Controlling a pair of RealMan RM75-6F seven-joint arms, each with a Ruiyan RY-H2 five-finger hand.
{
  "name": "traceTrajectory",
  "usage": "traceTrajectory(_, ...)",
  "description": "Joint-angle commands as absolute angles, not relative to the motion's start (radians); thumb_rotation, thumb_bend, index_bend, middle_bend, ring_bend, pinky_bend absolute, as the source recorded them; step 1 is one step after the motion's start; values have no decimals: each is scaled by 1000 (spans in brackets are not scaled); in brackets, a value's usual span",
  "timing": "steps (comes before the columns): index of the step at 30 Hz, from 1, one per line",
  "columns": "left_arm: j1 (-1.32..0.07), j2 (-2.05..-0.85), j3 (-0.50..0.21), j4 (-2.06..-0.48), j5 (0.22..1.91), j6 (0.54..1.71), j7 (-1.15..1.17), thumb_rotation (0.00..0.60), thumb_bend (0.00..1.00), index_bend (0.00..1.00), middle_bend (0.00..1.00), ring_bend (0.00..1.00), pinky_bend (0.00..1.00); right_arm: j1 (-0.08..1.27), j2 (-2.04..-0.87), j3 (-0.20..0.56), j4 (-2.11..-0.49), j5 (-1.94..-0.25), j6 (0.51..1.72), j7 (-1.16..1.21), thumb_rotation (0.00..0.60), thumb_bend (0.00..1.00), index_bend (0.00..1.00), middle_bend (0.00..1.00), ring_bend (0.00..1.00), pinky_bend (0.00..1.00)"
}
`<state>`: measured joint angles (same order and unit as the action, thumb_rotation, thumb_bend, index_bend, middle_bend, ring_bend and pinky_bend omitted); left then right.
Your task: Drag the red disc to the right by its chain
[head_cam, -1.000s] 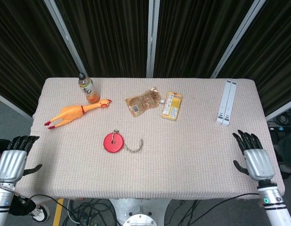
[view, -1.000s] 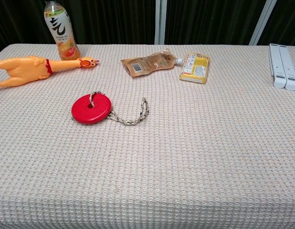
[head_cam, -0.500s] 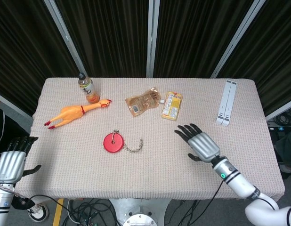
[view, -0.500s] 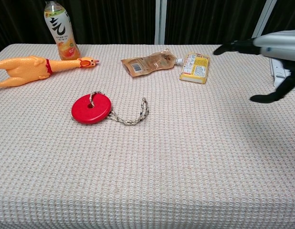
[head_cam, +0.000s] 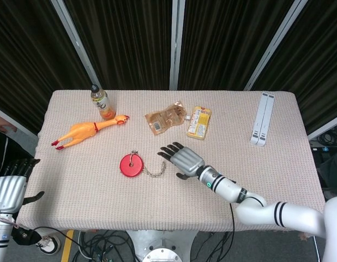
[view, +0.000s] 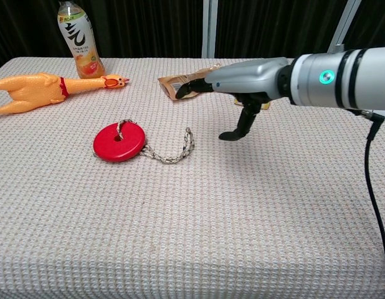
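The red disc lies flat on the woven table cover, left of centre. Its pale chain runs from the disc's middle hole over the rim and curves off to the right, ending near the right hand. My right hand hovers open, palm down, just right of and above the chain's free end, fingers spread and holding nothing. My left hand hangs open off the table's left front corner, seen only in the head view.
At the back left are a yellow rubber chicken and a drink bottle. A brown pouch and a yellow packet sit behind the hand. A white bar lies at the far right.
My right arm swept from the table's right front edge leftward across the table to just beside the chain's end. The disc, the chain and my left hand have stayed put.
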<state>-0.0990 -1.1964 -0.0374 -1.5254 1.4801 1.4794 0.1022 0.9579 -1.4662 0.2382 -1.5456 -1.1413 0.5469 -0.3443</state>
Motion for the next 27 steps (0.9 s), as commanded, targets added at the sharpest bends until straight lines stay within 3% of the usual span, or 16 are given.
traceTrajectory(1,-96,-1198,-39,-1518,1477,1483,100,600,6,178,166,126,148,1001,-1507,227,-1504,-1108,531,-363,600,264,0,39,0,0)
traceTrajectory(11,-85,-1202,-42,-1492,1466,1492,85,600,6,179,166,126,148,1060,-1566,180,-1457,-1073,544,-377,600,310,22,152,0,0)
traceTrajectory(27,-82,-1211,-43,-1469,1461,1485,67,600,6,180,166,126,148,1070,-1597,141,-1419,-1086,576,-308,600,373,123,237,0,0)
